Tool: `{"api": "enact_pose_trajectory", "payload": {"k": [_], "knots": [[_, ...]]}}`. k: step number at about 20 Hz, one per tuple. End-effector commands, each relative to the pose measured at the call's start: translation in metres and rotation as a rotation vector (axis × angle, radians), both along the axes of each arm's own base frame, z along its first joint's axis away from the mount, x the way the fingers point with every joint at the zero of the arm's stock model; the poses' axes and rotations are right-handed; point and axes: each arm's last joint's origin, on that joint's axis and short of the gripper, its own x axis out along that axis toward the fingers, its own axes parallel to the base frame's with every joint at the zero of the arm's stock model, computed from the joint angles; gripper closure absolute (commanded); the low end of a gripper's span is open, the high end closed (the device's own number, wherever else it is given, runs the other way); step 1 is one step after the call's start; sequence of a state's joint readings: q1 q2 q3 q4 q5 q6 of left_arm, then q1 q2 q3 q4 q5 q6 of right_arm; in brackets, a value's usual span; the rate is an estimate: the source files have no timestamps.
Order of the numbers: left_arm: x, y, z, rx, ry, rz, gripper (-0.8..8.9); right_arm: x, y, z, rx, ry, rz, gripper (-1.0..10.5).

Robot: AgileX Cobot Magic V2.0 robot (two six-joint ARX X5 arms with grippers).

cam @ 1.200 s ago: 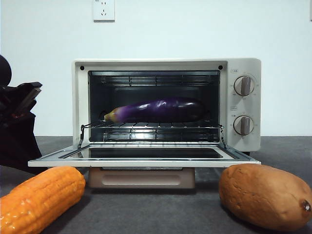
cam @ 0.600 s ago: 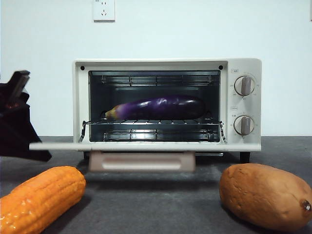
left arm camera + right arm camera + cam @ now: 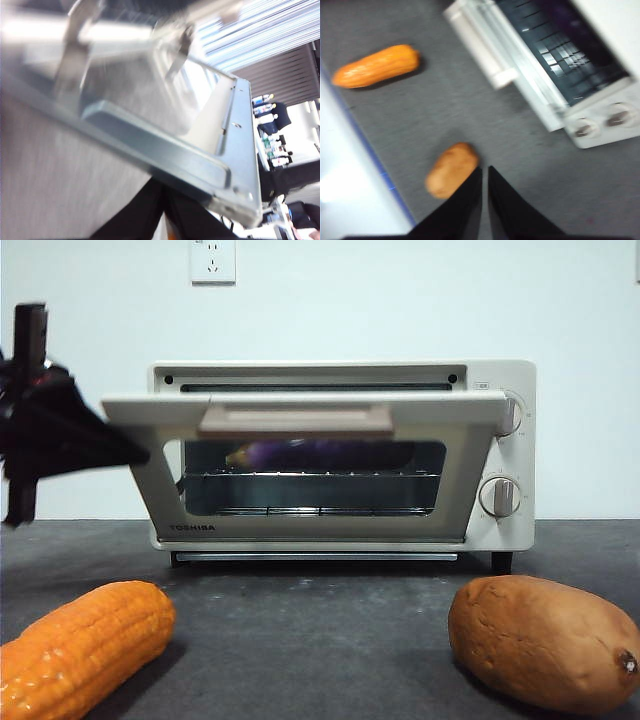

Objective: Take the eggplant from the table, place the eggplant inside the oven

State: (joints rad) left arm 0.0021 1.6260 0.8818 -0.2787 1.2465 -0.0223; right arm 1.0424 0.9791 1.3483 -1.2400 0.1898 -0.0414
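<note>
Front view: oven (image 3: pixel 480 530) at centre of worktop (image 3: pixel 320 630), door (image 3: pixel 300 415) tilted up, roughly three-quarters shut, top edge leaning out toward camera. Eggplant (image 3: pixel 320 453) inside on wire rack (image 3: pixel 310 477), lying lengthwise, visible as purple band through door glass just under beige handle (image 3: pixel 297 421). Paler stem end toward 9 o'clock. Not on worktop; placement step judged done, only door closing left.

Left end effector (image 3: pixel 125 453) at 9 o'clock of oven, dark tip touching or just under door's left corner, apparently pushing it up. Left wrist view blurred: jaws close together, nearly shut, nothing gripped, pressed against door's metal underside (image 3: pixel 165 160).

Right wrist view: right end effector (image 3: pixel 484 172) high above worktop, jaws nearly closed with thin gap, empty, moving. Below it sweet potato (image 3: pixel 451 170); corn cob (image 3: pixel 376 65) well apart, oven beyond.

Front view again: corn cob at 7 o'clock, sweet potato (image 3: pixel 545 640) at 5 o'clock, both clear of door swing.

Handling judgement: eggplant glossy skin, likely slippery; rounded, so prone to roll on rack bars if jolted. Looks light to moderate in weight, fairly firm. Best grip, if needed: across thick mid-body, not tapered stem end. Door to be closed gently.
</note>
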Motion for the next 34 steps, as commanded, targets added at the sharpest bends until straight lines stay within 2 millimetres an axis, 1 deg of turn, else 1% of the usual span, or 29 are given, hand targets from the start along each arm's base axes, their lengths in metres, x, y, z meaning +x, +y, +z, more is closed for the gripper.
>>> {"api": "enact_pose_trajectory", "payload": {"k": [1, 3, 6, 8, 11, 14, 17, 19, 21, 22, 24, 26, 28, 29, 32, 34], "knots": [[0.016, 0.000, 0.018, -0.024, -0.034, 0.002, 8.08, -0.001, 0.004, -0.003, 0.025, 0.051, 0.019, 9.4], [0.023, 0.002, 0.032, -0.021, -0.086, 0.008, 8.08, 0.000, 0.006, -0.008, 0.014, 0.058, 0.020, 9.4], [0.029, 0.005, 0.062, 0.028, -0.192, 0.054, 8.07, 0.003, 0.011, -0.023, -0.012, 0.056, 0.008, 9.4], [0.027, 0.006, 0.078, 0.075, -0.249, 0.096, 8.07, 0.006, 0.015, -0.036, -0.044, 0.047, -0.010, 9.4], [0.015, 0.006, 0.098, 0.141, -0.308, 0.158, 8.08, 0.012, 0.017, -0.055, -0.102, 0.019, -0.061, 9.4], [-0.003, 0.005, 0.118, 0.248, -0.347, 0.245, 8.08, 0.020, 0.018, -0.073, -0.138, -0.031, -0.139, 9.4], [-0.026, 0.002, 0.139, 0.367, -0.403, 0.335, 8.08, 0.032, 0.017, -0.089, -0.127, -0.076, -0.254, 9.4], [-0.044, 0.000, 0.153, 0.439, -0.448, 0.404, 8.08, 0.042, 0.014, -0.097, -0.103, -0.090, -0.333, 9.4], [-0.069, -0.004, 0.169, 0.489, -0.525, 0.475, 8.08, 0.056, 0.005, -0.104, -0.054, -0.106, -0.438, 9.4], [-0.080, -0.005, 0.172, 0.497, -0.558, 0.496, 8.08, 0.063, 0.001, -0.107, -0.027, -0.115, -0.476, 9.4], [-0.103, -0.007, 0.170, 0.518, -0.595, 0.534, 8.08, 0.074, -0.007, -0.114, 0.086, -0.105, -0.502, 9.4], [-0.124, -0.007, 0.156, 0.548, -0.608, 0.563, 8.08, 0.081, -0.016, -0.123, 0.208, -0.105, -0.509, 9.4], [-0.143, -0.006, 0.135, 0.557, -0.603, 0.588, 8.08, 0.084, -0.027, -0.134, 0.322, -0.136, -0.529, 9.4], [-0.152, -0.005, 0.120, 0.555, -0.600, 0.611, 8.08, 0.083, -0.030, -0.142, 0.365, -0.161, -0.532, 9.4], [-0.172, -0.001, 0.085, 0.505, -0.550, 0.700, 8.08, 0.077, -0.036, -0.164, 0.481, -0.258, -0.521, 9.4], [-0.181, 0.000, 0.073, 0.452, -0.479, 0.736, 8.07, 0.074, -0.038, -0.172, 0.513, -0.287, -0.517, 9.4]]}}
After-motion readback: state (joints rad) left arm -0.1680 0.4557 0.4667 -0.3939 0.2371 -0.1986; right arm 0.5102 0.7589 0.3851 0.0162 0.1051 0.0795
